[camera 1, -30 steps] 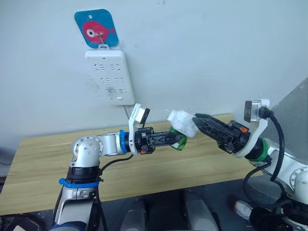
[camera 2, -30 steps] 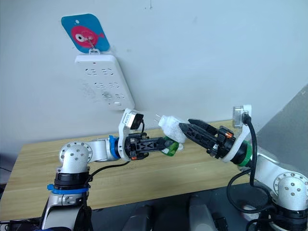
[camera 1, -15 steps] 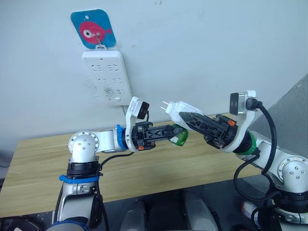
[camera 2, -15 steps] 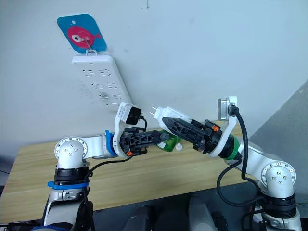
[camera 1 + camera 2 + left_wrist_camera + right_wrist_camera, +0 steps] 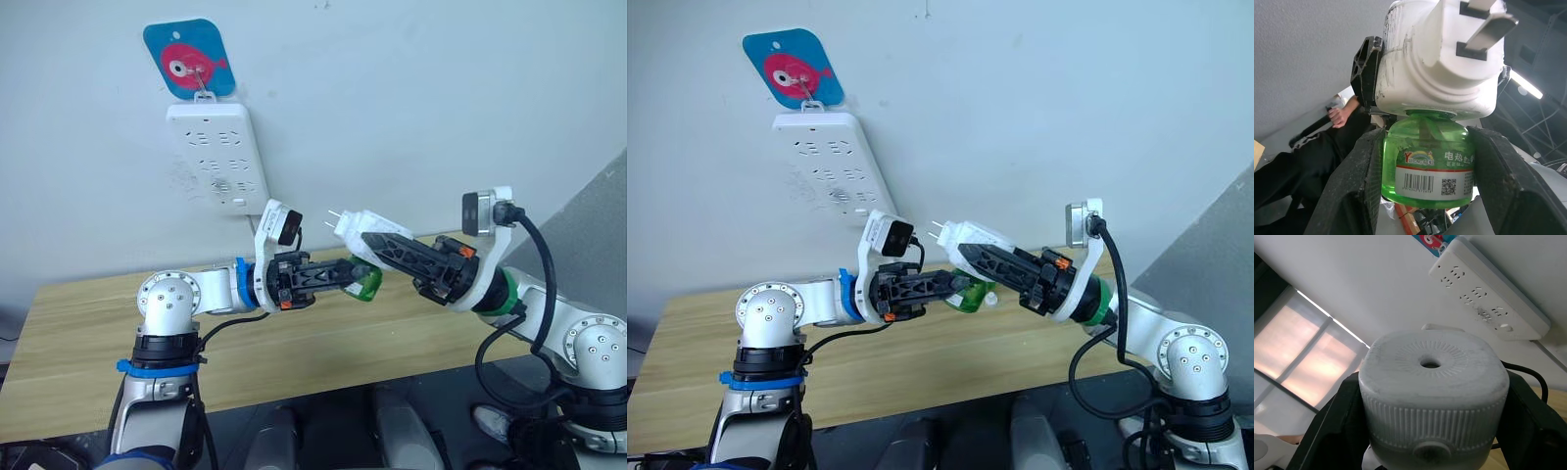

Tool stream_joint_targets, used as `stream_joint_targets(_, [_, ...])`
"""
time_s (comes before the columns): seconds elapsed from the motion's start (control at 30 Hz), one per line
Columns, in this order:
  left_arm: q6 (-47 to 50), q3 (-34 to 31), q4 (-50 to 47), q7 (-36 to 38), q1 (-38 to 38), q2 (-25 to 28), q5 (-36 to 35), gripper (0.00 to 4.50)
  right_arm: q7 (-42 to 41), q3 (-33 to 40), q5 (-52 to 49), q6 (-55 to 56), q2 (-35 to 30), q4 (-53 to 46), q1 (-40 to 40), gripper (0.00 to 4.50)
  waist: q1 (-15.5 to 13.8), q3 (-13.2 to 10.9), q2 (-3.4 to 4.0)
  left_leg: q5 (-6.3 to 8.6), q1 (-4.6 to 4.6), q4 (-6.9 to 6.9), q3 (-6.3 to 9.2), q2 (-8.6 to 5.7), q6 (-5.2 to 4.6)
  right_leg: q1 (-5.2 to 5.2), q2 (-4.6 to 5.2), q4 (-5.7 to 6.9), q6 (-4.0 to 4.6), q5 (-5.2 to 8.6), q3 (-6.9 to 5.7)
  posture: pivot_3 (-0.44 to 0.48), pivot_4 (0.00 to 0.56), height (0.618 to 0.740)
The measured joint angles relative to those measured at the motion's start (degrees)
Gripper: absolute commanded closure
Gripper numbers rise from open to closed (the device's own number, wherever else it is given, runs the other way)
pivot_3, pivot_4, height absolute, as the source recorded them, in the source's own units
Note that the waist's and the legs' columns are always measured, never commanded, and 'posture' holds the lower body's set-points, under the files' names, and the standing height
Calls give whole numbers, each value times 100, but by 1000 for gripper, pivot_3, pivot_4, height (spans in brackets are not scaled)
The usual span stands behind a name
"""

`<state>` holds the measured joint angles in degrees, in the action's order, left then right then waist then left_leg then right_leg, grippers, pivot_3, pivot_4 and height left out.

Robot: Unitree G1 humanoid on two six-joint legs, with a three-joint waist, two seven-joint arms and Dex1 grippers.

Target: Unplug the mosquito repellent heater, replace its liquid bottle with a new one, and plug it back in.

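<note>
- The right hand, its arm reaching forward and toward the robot's left above the wooden worktop, has its two black fingers clamped on the small white rounded plastic mosquito repellent heater.
- The left hand, forearm near level and pointing to the robot's right, grips the green translucent liquid bottle just under the heater.
- The heater's prongs point toward the wall-hung white power strip, beyond both hands; bottle and heater touch, aligned on one axis.
</note>
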<state>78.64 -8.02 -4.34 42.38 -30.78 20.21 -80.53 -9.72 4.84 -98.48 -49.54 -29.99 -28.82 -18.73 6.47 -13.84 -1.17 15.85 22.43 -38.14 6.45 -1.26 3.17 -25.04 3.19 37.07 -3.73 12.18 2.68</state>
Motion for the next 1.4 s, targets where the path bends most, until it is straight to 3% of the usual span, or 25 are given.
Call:
stream_joint_targets(0.2, [-315, 269, -149, 287, 138, 335, 463, 32, -1, -163, -66, -18, -92, -9, 46, 1508, 5, 1, 1, 0, 0, 2, -1, 1, 0, -3, 0, 0, 0, 0, 1, -206, 208, 740])
stream_joint_targets(0.37, [-1629, 469, -843, 602, 634, 879, 1636, 0, -4, -143, 181, -82, -449, -20, 244, 1508, 0, 2, 2, 0, -2, 4, -7, 1, 0, -2, 1, -5, 0, 0, 8, -169, 215, 740])
stream_joint_targets(0.47, [-3151, 423, -1061, -96, 1363, 974, 3283, 0, -272, 42, 757, -56, -843, -208, 217, 1508, -21, 8, 14, 0, -11, 17, -19, 1, 0, -5, 1, -9, 0, 0, 20, -137, 218, 740])
stream_joint_targets(0.5, [-4109, 334, -1074, -591, 1764, 815, 4189, 0, -536, 83, 1349, 20, -1123, -364, 128, 1508, -57, 8, 12, 0, -2, 14, -7, 5, 0, -7, -1, -9, 1, 0, 7, -130, 220, 740])
stream_joint_targets(0.53, [-4172, 323, -1074, -624, 1777, 793, 4243, 0, -550, 83, 1387, 24, -1138, -371, 121, 1508, -67, 8, 12, 0, -2, 13, -7, 5, 0, -8, -1, -9, 1, 0, 7, -126, 221, 740])
stream_joint_targets(0.6, [-5485, 164, -1102, -1191, 2019, 626, 5251, 0, -868, -91, 2167, 112, -1241, -467, -31, 1508, -145, 8, 11, 0, 0, 9, -10, 4, 0, -7, 0, -9, 1, 0, 10, -117, 226, 740])
stream_joint_targets(0.7, [-6505, -171, -1061, -1578, 2213, 549, 5933, 0, -1161, -304, 2737, 204, -1194, -485, -125, 1508, -189, 9, 9, 0, 1, 7, -10, 2, 0, -6, 3, -10, 0, -1, 10, -103, 233, 740])
stream_joint_targets(0.8, [-7014, -273, -708, -1654, 2066, 511, 6154, 0, -1349, -466, 3084, 256, -1068, -486, -312, 1508, -258, 8, 7, 0, 3, -2, -7, -1, 0, -2, 4, -8, -2, -2, 7, -97, 235, 740])
stream_joint_targets(1.03, [-7544, -357, 730, -1326, 930, 696, 6281, 0, -1485, -612, 3437, 254, -804, -485, -516, 1508, -320, 7, 3, 0, 8, -6, -3, -2, 0, -2, 3, -9, -3, -3, 0, -106, 235, 740])
stream_joint_targets(1.4, [-6630, -135, 1292, -48, -10, 1109, 5946, 0, -1491, -600, 3432, 130, -771, -641, -566, 1508, -428, 5, 0, -1, 25, -39, 36, -6, 1, 12, 3, -5, -5, -4, -33, -128, 237, 740])
